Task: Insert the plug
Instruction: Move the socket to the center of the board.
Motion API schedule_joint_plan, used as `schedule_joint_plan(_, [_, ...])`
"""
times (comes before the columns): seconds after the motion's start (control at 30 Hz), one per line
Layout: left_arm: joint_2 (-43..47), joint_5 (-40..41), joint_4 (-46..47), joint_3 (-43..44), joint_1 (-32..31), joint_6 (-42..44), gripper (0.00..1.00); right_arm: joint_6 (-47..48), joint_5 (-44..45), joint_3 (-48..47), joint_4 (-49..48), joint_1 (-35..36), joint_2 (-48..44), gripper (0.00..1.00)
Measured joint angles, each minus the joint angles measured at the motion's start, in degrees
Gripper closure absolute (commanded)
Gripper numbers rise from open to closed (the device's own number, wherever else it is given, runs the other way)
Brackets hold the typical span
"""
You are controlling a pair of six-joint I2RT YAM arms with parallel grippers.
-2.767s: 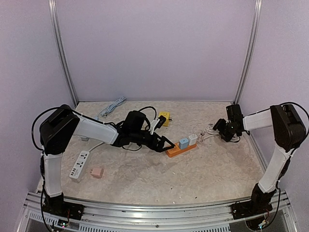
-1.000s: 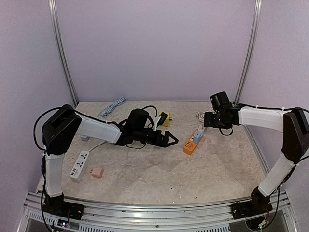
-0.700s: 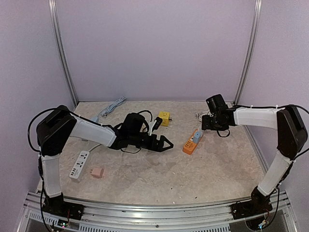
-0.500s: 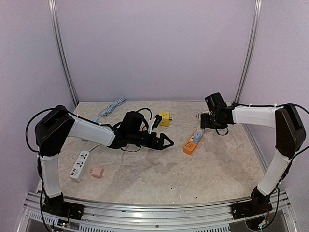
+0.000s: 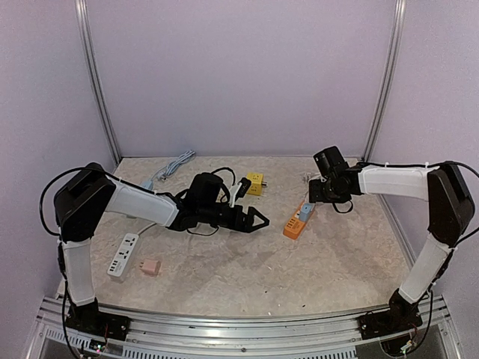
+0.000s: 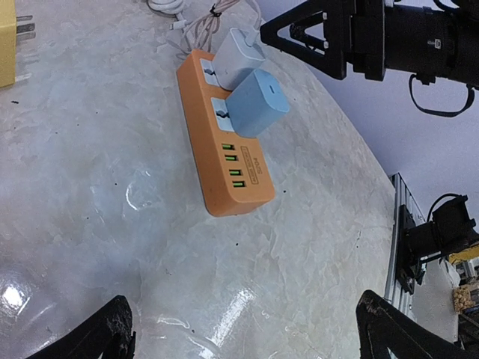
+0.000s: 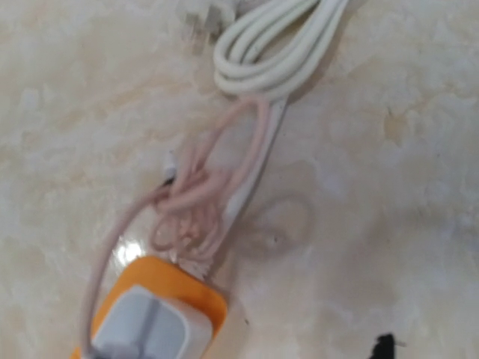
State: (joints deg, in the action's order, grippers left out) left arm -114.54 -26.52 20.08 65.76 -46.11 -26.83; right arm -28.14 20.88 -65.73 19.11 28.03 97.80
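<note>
We are seeing the power strip [image 5: 292,228] lying right of the middle of the table [image 5: 247,284], two chargers [image 6: 257,103] sitting on its far end, its coiled cord [image 7: 277,45] trailing toward the far right corner, and a second strip [image 5: 123,254] and small adapter [image 5: 151,266] resting by the left edge.

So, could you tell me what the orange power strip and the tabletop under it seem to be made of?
The orange power strip is likely moulded plastic with a satin finish, given its even colour and rounded edges. The tabletop is marble-patterned and glossy, shown by veining and glare patches; stone or printed laminate, I cannot tell.
</note>
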Motion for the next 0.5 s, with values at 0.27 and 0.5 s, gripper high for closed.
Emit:
schedule_joint_plan(0.27, [0.0,0.0,0.04,0.0,0.0,0.02,0.01,-0.39,-0.22,2.05,0.81,0.2,-0.02,0.31])
schedule_joint_plan(0.5, [0.0,0.0,0.04,0.0,0.0,0.02,0.01,-0.5,-0.22,2.23,0.5,0.31,-0.09,0.31])
